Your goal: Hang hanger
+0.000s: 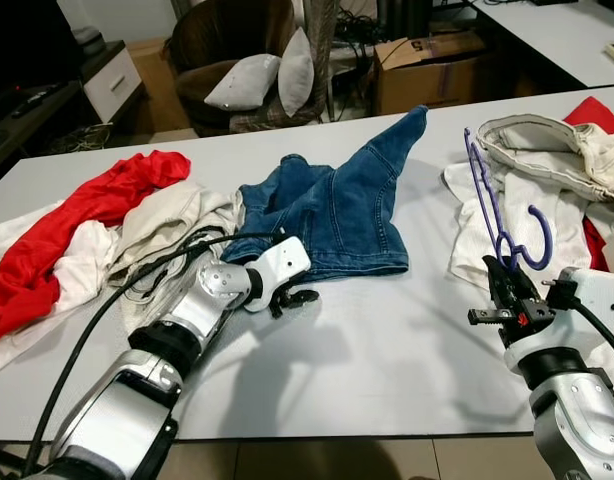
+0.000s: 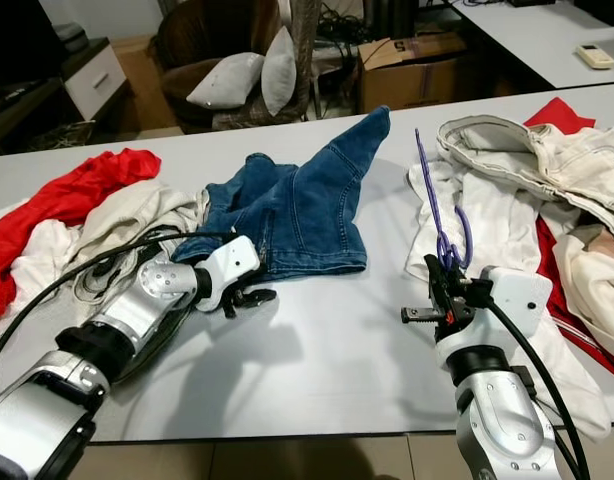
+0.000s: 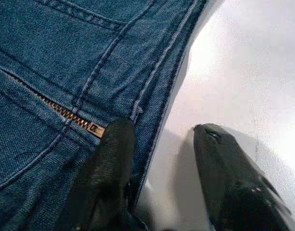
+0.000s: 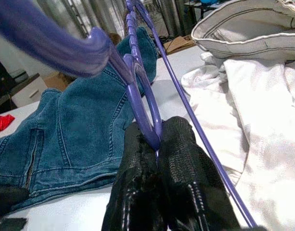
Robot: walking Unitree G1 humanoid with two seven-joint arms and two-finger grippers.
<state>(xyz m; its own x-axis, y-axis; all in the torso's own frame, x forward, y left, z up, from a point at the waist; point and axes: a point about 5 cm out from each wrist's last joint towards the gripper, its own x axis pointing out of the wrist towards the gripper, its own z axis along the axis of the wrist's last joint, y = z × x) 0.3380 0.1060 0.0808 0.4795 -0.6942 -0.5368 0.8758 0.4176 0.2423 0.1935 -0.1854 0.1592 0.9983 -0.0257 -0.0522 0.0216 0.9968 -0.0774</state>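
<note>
A purple plastic hanger (image 1: 495,205) stands up from my right gripper (image 1: 507,278), which is shut on it near its hook, above the grey table (image 1: 387,350) at the right. In the right wrist view the fingers (image 4: 178,159) pinch the hanger (image 4: 138,96). A blue denim garment lies spread in the middle of the table. My left gripper (image 1: 292,298) rests open at the garment's near edge; in the left wrist view one finger (image 3: 111,168) lies on the denim (image 3: 66,62) by the zipper, the other on bare table.
Red and cream clothes (image 1: 77,230) are heaped on the table's left. White and cream garments (image 1: 557,170) with a red piece are piled at the right. Beyond the table stand an armchair with pillows (image 1: 252,75) and a cardboard box (image 1: 427,70).
</note>
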